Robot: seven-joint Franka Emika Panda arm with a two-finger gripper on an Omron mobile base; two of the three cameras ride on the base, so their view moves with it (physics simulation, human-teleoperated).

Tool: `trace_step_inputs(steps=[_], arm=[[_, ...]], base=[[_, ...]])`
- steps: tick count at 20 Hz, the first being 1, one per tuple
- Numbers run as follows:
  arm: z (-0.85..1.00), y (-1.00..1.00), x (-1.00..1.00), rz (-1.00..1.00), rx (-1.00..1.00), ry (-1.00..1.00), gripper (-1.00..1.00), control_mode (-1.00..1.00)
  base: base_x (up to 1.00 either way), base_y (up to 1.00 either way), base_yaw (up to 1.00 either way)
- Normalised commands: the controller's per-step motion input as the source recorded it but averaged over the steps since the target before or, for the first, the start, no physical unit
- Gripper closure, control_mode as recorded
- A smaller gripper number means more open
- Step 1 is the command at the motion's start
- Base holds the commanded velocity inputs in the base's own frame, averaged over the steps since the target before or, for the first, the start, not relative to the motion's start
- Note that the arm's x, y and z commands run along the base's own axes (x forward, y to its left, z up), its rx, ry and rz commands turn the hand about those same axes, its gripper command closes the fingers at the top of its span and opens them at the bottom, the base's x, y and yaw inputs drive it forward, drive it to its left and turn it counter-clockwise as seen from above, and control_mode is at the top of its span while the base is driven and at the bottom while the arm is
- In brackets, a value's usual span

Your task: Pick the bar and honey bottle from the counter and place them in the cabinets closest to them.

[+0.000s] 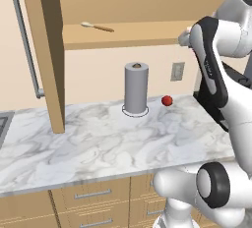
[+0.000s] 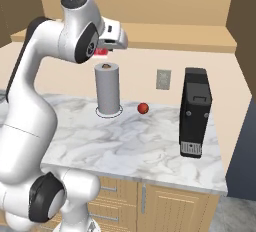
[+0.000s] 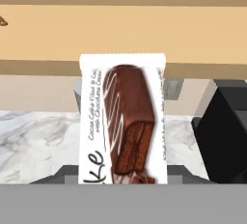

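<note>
In the hand view the bar (image 3: 123, 121) stands upright in front of the camera, a white wrapper printed with a brown chocolate bar, and my gripper is shut on its lower end. From the right base view my gripper (image 2: 105, 48) hangs high above the counter (image 2: 125, 141), with the bar's red end (image 2: 102, 52) poking out beneath the hand. It is level with the front edge of the cabinet's shelf floor (image 1: 123, 35) (image 3: 120, 25). The cabinet door (image 1: 47, 50) stands open at the left. The honey bottle is out of view.
A tall grey cylinder (image 1: 136, 88) and a small red ball (image 1: 167, 100) stand at the back of the counter. A black machine (image 2: 195, 111) sits at the right end. A wooden spoon (image 1: 97, 26) lies on the shelf floor, left of the hand.
</note>
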Motion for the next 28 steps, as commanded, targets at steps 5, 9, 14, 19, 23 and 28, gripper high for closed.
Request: trace_step_inputs(steps=[5, 9, 14, 19, 23, 28], arm=[[0.06, 0.19, 0.58, -0.02, 0.00, 0.00, 1.00, -1.00], [0.11, 0.15, 0.70, -0.03, 0.00, 0.09, 1.00, -1.00], [0.09, 0.07, 0.74, -0.01, 0.00, 0.18, 1.00, -1.00], [0.01, 0.01, 0.68, 0.00, 0.00, 0.16, 1.00, -1.00], [0.00, 0.00, 0.14, 0.00, 0.00, 0.03, 1.00, -1.00], [0.00, 0.00, 0.16, 0.00, 0.00, -0.04, 1.00, -1.00]], base=[[0.00, 0.00, 0.00], [0.00, 0.00, 0.00], [0.00, 0.00, 0.00], [0.00, 0.00, 0.00], [0.00, 0.00, 0.00], [0.00, 0.00, 0.00]])
